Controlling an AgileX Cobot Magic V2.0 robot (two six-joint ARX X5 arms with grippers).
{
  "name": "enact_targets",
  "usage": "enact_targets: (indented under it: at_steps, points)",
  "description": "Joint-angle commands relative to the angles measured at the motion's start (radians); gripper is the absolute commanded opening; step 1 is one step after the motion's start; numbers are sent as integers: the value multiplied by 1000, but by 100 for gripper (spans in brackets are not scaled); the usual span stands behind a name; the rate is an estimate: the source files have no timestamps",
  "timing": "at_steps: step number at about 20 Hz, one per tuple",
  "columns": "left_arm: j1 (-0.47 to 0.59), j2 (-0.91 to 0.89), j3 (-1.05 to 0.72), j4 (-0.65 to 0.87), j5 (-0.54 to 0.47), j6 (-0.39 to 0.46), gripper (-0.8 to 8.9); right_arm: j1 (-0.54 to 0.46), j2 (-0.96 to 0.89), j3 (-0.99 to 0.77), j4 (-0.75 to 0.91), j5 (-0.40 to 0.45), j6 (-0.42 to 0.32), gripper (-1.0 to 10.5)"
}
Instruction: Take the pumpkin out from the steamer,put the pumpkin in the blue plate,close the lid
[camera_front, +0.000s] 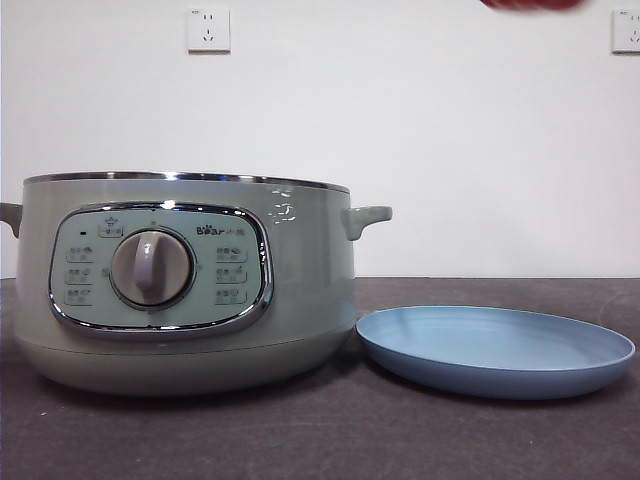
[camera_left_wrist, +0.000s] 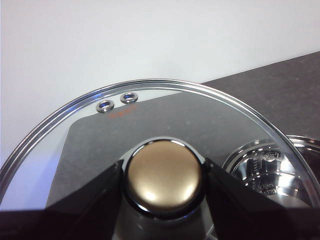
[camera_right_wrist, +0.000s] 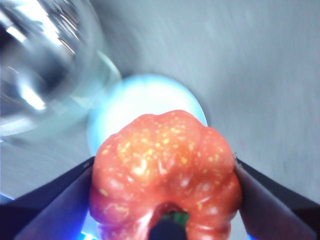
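Observation:
The sage-green steamer (camera_front: 190, 285) stands open at the left of the front view, with the blue plate (camera_front: 495, 350) beside it on the right. My left gripper (camera_left_wrist: 164, 175) is shut on the knob of the glass lid (camera_left_wrist: 150, 107) and holds it off the pot; the steamer's shiny rim (camera_left_wrist: 280, 170) shows beyond the glass. My right gripper (camera_right_wrist: 162, 175) is shut on the orange-red pumpkin (camera_right_wrist: 165, 170) and holds it in the air above the blue plate (camera_right_wrist: 145, 100), with the steamer's steel bowl (camera_right_wrist: 40, 65) beside it. The pumpkin shows as a red blur (camera_front: 530, 4) at the front view's top edge.
The dark table (camera_front: 320, 440) carries the pot and the plate. A white wall with two sockets (camera_front: 208, 30) stands behind.

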Motion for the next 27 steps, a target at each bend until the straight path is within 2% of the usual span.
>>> enact_targets:
  at_steps: [1,3,7,17,20,25,27]
  points:
    - [-2,0,21,51,-5,7,-9,-21,-84,-209,126,-5,24,-3]
    - [-2,7,21,51,19,7,-9,-23,-137,-375,271,-9,32,-3]
    - [-2,30,21,77,73,6,-9,-22,-116,-586,532,-166,31,-3]
    - [-2,76,21,95,123,6,-9,-65,243,-612,726,-159,12,23]
    - [-2,76,21,95,123,6,-9,-73,292,-612,726,-159,23,320]
    - [-2,76,21,96,123,6,-9,-94,296,-612,719,-155,23,583]
    - [-2,76,21,95,124,6,-9,-104,296,-612,710,-155,24,607]
